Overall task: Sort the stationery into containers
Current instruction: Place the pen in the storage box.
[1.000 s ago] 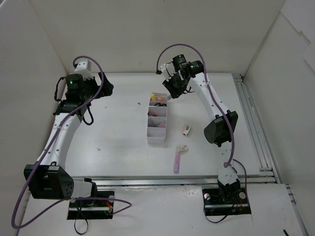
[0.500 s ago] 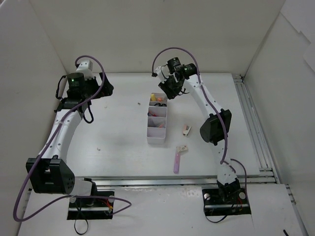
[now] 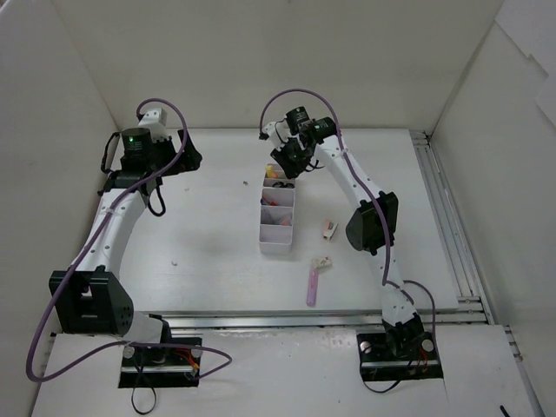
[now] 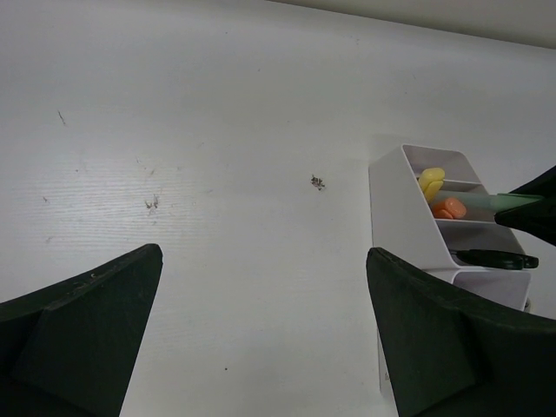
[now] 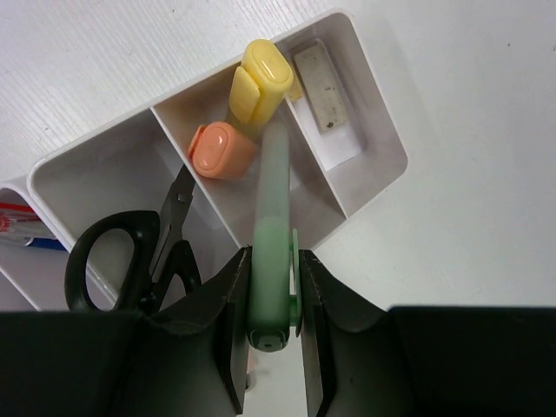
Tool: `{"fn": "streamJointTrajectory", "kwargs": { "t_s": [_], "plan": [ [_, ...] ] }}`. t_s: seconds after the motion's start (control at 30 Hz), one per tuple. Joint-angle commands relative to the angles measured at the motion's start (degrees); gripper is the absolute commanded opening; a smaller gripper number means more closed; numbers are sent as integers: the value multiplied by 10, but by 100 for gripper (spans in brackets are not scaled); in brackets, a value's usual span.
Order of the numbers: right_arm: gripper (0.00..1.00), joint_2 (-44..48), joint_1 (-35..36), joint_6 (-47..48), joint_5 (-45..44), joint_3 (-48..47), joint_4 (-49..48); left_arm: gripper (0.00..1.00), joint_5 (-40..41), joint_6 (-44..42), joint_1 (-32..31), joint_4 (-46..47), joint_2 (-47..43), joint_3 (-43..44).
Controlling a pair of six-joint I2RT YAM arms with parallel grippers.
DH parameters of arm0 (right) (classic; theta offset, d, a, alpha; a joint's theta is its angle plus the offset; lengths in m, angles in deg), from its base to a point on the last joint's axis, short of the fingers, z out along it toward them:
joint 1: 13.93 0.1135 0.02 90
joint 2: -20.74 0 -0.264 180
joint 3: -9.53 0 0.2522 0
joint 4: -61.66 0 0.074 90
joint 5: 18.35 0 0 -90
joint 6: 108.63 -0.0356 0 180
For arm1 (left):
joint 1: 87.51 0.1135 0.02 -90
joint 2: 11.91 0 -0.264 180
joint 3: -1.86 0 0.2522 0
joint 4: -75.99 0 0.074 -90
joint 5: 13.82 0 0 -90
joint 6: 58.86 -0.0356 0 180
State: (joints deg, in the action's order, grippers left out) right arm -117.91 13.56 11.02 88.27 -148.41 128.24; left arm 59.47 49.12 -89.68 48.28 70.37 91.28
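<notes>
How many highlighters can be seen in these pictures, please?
4. The yellow highlighter and orange highlighter stand in the tray; the green highlighter is held by the right gripper over it; the purple highlighter lies on the table. Others may be hidden.

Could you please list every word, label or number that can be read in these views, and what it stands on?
None can be read.
The flat white piece in the end compartment of the white organiser tray: faint marks, too blurred to read.
The white-pink eraser on the table: too small to tell.
</notes>
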Motion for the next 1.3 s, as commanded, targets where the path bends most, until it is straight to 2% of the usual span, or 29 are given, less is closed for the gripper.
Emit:
{"fn": "streamJointTrajectory", "kwargs": {
  "t_s": [0.0, 0.23, 0.6, 0.87, 0.93, 0.97, 1.0, 1.13, 1.27],
  "plan": [
    [2, 7, 3, -11, 14, -27, -22, 100, -9, -12, 4, 17, -7, 36],
    [10, 4, 6, -17, 5, -24, -29, 99, -16, -12, 4, 16, -2, 40],
    [50, 20, 6, -20, 3, -23, -32, 99, -22, -11, 4, 14, 2, 53],
    [62, 40, 9, -23, 1, -18, -39, 99, -30, -8, 4, 14, -3, 55],
    [71, 44, 10, -25, -1, -17, -40, 100, -30, -9, 4, 15, -5, 55],
    [80, 52, 10, -27, -2, -16, -43, 99, -31, -8, 4, 15, -7, 55],
    [98, 57, 11, -30, -1, -14, -46, 99, -31, -8, 4, 16, -9, 55],
    [98, 93, 13, -44, -16, 13, -74, 99, -33, -7, 4, 18, -19, 51],
    [98, 159, 13, -70, -19, 80, -114, 99, -30, -5, 4, 17, -31, 51]
  ]
}}
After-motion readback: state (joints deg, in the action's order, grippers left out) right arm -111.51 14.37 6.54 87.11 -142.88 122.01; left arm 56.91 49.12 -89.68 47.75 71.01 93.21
